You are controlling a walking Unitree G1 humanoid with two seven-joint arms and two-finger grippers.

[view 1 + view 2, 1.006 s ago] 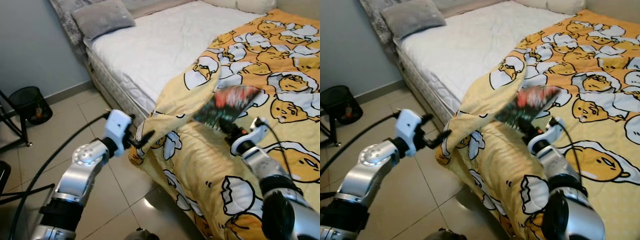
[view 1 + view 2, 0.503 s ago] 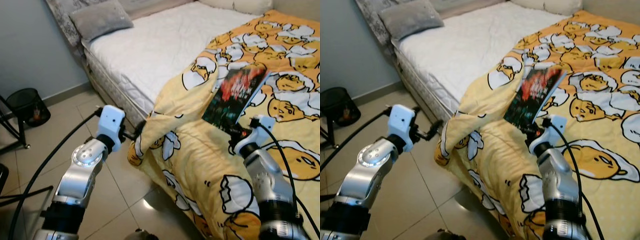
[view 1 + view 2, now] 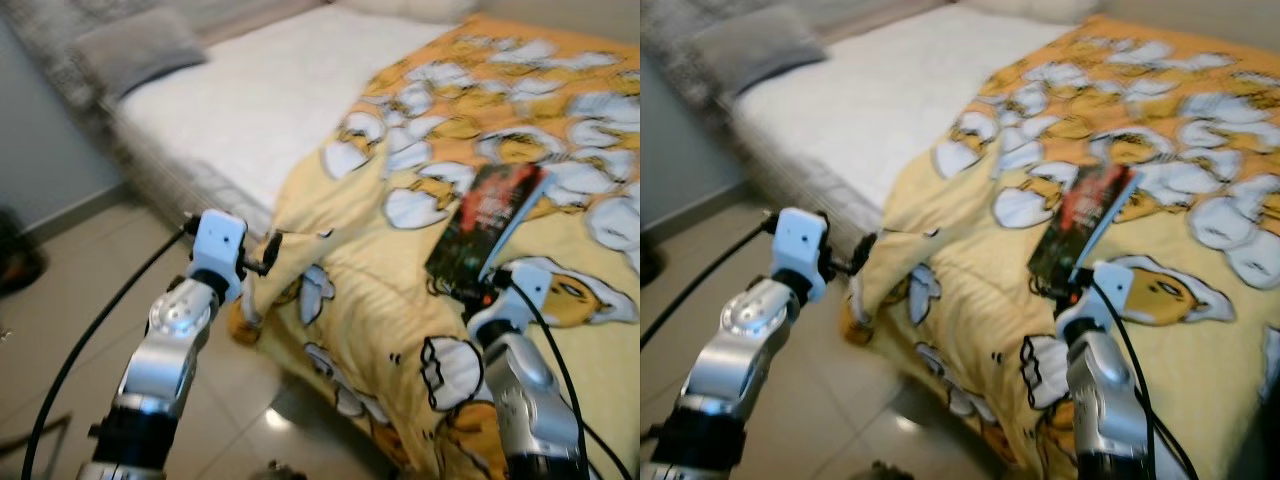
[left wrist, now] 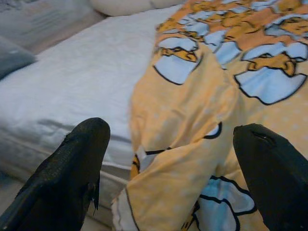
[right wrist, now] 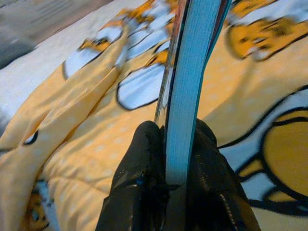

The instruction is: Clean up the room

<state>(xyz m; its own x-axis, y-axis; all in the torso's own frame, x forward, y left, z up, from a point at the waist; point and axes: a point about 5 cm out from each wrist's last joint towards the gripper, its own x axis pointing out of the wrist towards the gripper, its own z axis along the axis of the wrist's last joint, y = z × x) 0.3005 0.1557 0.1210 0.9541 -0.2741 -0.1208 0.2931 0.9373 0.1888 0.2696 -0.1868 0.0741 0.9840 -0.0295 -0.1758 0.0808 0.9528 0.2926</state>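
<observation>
Book (image 3: 487, 224) clamped upright in right claw (image 5: 169, 159); left claw (image 4: 168, 163) gapes empty before blanket (image 3: 400, 300)

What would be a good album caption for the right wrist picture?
The right claw pinches a book by its lower edge, held upright above the yellow egg-print blanket.

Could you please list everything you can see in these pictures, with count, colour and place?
blanket: one, yellow with egg figures, over the right of the bed, its corner hanging off the edge
mattress: one, white, bare on the left part
pillows: one grey, at least one cream-white, at the head of the bed
book: one, dark cover with red, held over the blanket
floor: beige tiles, left of the bed
left gripper: open, facing the blanket's hanging corner
right gripper: shut on the book
</observation>
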